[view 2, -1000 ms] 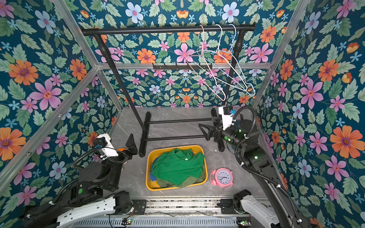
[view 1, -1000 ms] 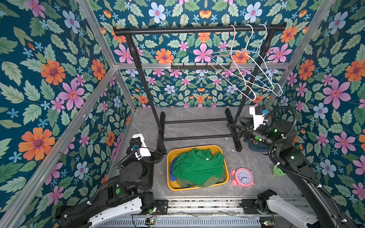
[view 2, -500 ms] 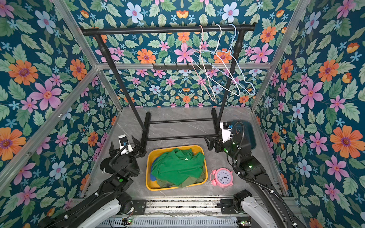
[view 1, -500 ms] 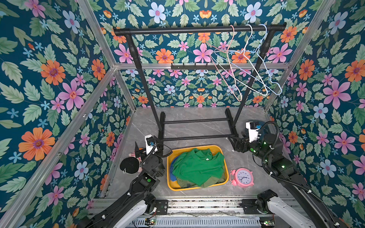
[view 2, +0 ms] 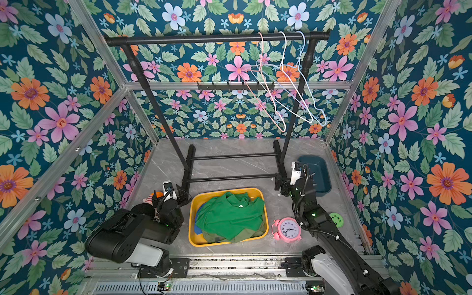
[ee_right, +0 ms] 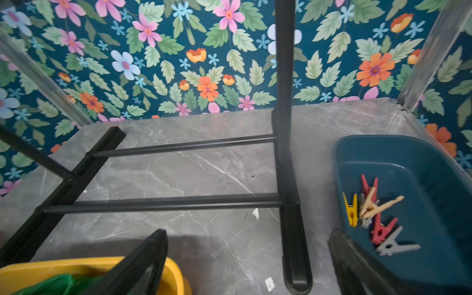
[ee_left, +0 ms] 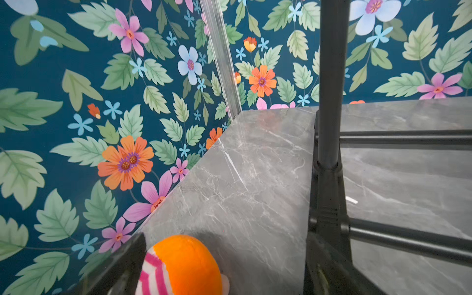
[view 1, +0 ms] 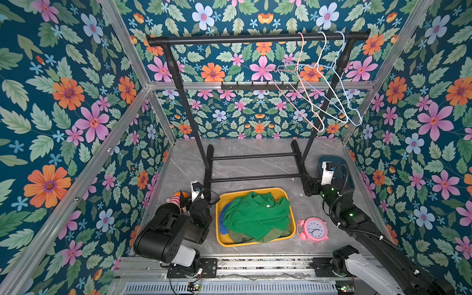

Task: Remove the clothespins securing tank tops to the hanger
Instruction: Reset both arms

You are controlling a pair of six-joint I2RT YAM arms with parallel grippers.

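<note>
Three bare wire hangers [view 1: 319,84] [view 2: 283,84] hang at the right end of the black rack's bar. The tank tops lie heaped in a yellow tub [view 1: 217,224] [view 2: 190,224], bright green [view 1: 255,214] [view 2: 229,214] on top, blue and olive edges beneath. Several clothespins [ee_right: 370,209], red, yellow, peach and grey, lie in a dark blue tray [ee_right: 421,163] [view 2: 319,173]. My left gripper [view 1: 194,196] [ee_left: 227,255] stands open, low by the tub's left corner. My right gripper [view 1: 310,186] [ee_right: 245,255] is open and empty, low between the tub and the tray.
The rack's feet and cross bars [view 1: 255,176] lie on the grey table just ahead of both grippers. An orange plush toy [ee_left: 184,265] [view 1: 176,198] sits beside my left fingers. A pink alarm clock [view 1: 313,229] stands right of the tub. Flowered walls close three sides.
Both arms have come down and back toward the front. The left arm folded in beside the tub; the right gripper dropped from beside the rack post toward the table. Both stayed open.
</note>
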